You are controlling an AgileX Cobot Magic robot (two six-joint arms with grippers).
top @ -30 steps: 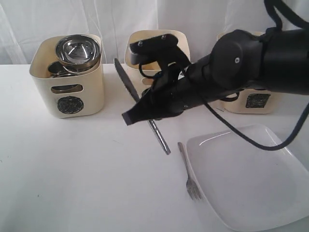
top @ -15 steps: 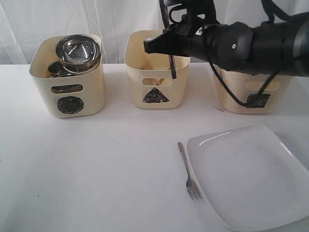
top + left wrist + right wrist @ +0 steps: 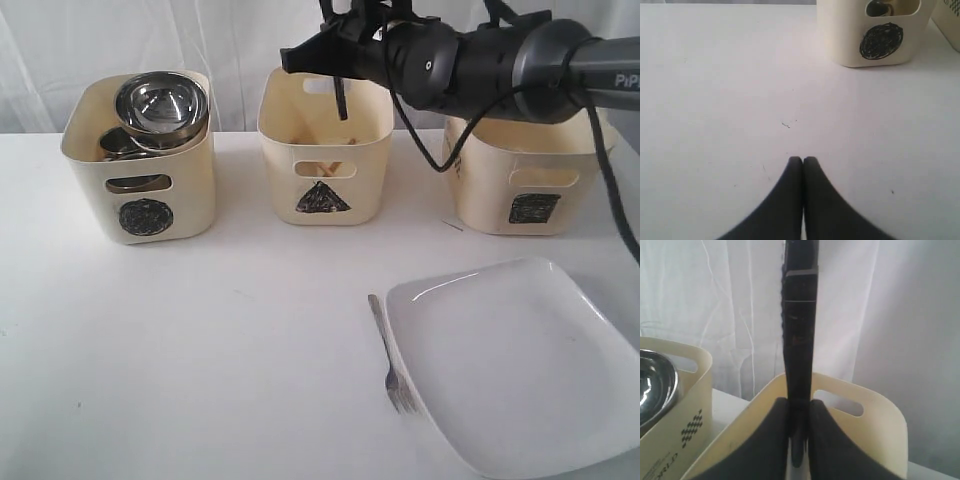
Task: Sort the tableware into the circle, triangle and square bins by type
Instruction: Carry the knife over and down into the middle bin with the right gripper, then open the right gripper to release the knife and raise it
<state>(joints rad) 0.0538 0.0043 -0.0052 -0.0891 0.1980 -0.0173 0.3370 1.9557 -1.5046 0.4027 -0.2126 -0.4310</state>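
My right gripper [image 3: 798,407] is clamped on the steel knife [image 3: 800,335]. The knife's free end reaches past my fingers [image 3: 767,440] into the triangle bin [image 3: 280,150]. I judge this the drop step, so next I let go over the opening. My left gripper [image 3: 802,162] is closed and empty.

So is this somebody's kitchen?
Probably not. It looks more like a robot test room: a white table with a white curtain behind, a cream circle bin, triangle bin and square bin for sorting, and a black robot arm above the triangle one.
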